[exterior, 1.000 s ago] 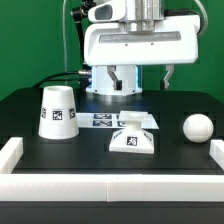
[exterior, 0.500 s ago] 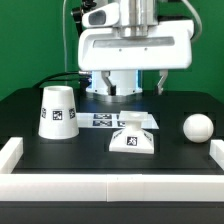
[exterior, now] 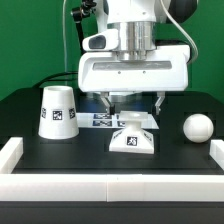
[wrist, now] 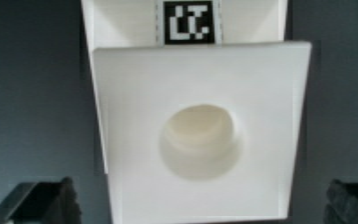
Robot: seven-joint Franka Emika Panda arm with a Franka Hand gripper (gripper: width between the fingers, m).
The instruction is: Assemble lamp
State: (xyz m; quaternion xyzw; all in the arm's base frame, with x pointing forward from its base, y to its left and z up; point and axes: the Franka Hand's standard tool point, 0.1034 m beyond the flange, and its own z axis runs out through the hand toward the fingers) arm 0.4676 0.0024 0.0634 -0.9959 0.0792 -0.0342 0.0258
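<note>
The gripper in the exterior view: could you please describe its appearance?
The gripper has a wide, rounded white body under a grey cylindrical wrist, with two thin light grey fingers below. A whitish cable runs up beside it. No markings show.

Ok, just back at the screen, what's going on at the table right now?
The Panda's gripper hangs open right over the lamp base, which the wrist view shows lying between its jaws, with the socket hole facing up. Nothing is held yet. The shade stands wide end down toward the exterior view's left, and the bulb lies toward its right, both apart from the base. No parts are joined so far.
</note>
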